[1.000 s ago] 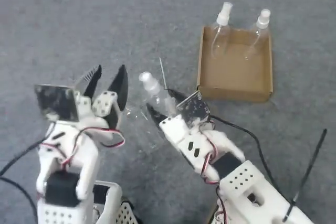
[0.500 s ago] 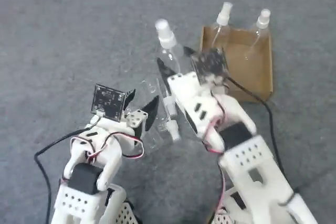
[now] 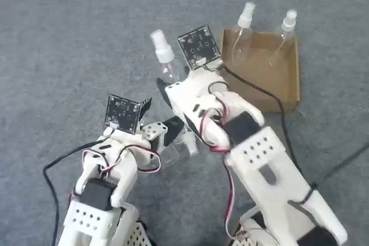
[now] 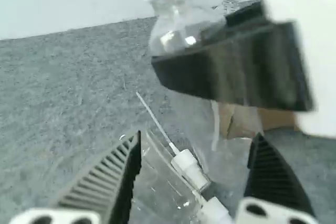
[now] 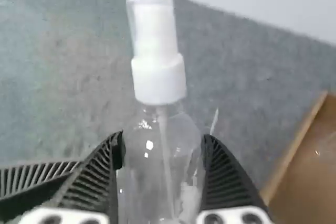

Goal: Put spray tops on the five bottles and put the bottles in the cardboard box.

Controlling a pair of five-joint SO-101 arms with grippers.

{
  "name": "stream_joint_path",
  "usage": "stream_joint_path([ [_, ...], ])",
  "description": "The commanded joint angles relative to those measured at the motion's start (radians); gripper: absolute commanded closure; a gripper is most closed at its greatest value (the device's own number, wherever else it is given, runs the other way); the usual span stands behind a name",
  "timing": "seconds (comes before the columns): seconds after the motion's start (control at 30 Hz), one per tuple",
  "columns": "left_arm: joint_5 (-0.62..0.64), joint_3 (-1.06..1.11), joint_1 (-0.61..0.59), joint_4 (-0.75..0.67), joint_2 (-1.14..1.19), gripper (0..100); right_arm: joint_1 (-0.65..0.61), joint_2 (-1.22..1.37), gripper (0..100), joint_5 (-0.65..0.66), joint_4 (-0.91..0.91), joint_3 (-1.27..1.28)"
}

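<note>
Since a second ago the right arm has swung up from 5 o'clock and carried its bottle from the table's centre toward 12 o'clock, while the left arm has closed in from 8 o'clock toward the middle. At 7 o'clock the left gripper (image 3: 158,116) hangs low with its black jaws spread wide and nothing between them. Below it on the grey carpet (image 3: 69,50) lie a clear uncapped bottle (image 4: 157,192) and, touching it, a loose spray top (image 4: 187,165) with its thin tube. Just past that, toward 12 o'clock, the right gripper (image 5: 163,142) is clamped around the body of an upright bottle (image 3: 168,73), its white spray top (image 5: 156,61) already on. Farther off at 1 o'clock sits the cardboard box (image 3: 259,84), where two more topped bottles (image 3: 241,38) rest side by side against its far wall.
</note>
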Motion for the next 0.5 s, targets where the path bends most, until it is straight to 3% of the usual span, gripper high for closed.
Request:
stream_joint_path([
  [0.0, 0.011, -0.01, -0.003, -0.035, -0.02, 70, -0.01, -0.134, 99.3, -0.011, 0.09, -0.08],
  [0.3, 0.011, -0.01, -0.003, -0.031, -0.02, 70, -0.004, -0.217, 99.3, 0.04, 0.157, -0.08],
  [0.47, 0.011, -0.005, -0.002, -0.031, -0.02, 70, 0.147, -0.217, 99.3, 0.081, 0.173, -0.123],
])
